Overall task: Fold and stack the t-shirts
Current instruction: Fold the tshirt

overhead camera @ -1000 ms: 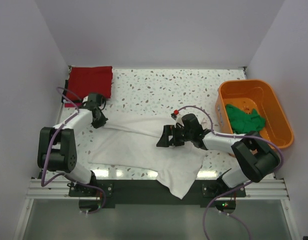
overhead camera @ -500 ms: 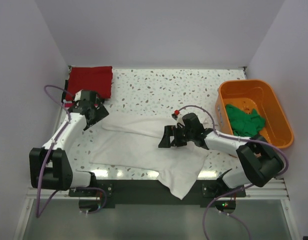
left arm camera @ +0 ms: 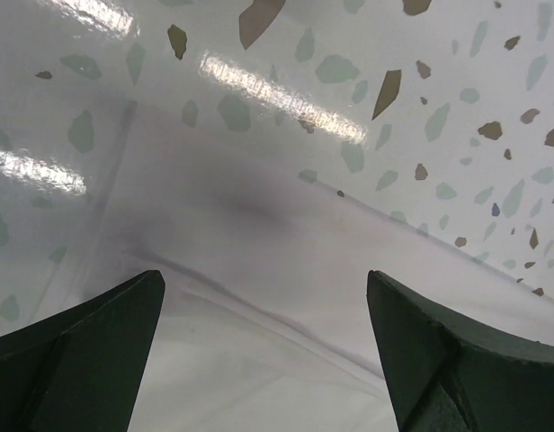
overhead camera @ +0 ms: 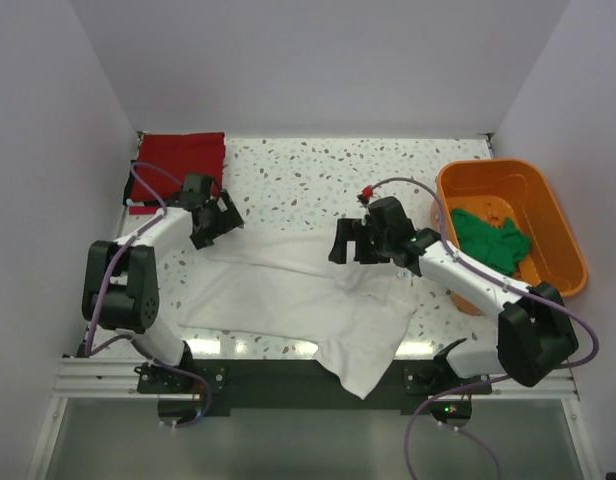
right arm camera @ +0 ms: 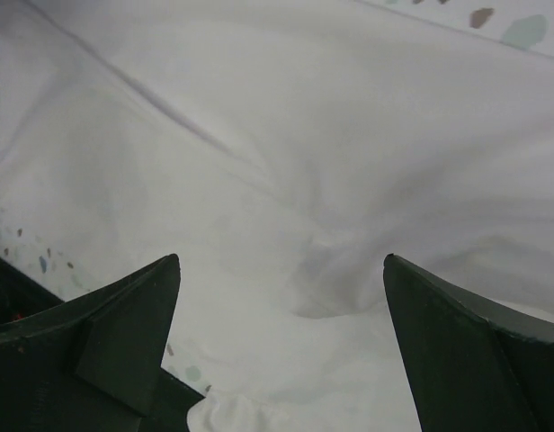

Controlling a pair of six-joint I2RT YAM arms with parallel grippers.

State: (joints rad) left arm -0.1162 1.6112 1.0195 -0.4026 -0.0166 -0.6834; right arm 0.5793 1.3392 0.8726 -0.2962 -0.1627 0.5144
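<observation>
A white t-shirt (overhead camera: 288, 290) lies spread and creased across the middle of the table, one corner hanging over the near edge. My left gripper (overhead camera: 223, 218) hovers open over its back left edge; in the left wrist view the gripper (left arm camera: 263, 275) has the white cloth's edge and the speckled table top beyond it in sight. My right gripper (overhead camera: 345, 242) stands open above the shirt's back right part, and its wrist view shows the gripper (right arm camera: 281, 261) over a wrinkle in the cloth (right arm camera: 331, 279). A folded red t-shirt (overhead camera: 180, 160) rests at the back left. A green t-shirt (overhead camera: 490, 238) lies bunched in the tub.
The orange plastic tub (overhead camera: 548, 210) stands at the right edge of the speckled table (overhead camera: 318, 170). A thin dark strip (overhead camera: 131, 188) shows at the red shirt's left side. White walls close in the back and both sides.
My left gripper opened, let go of the white shirt's edge and moved toward the back right. My right gripper stayed open and moved away from me over the shirt.
</observation>
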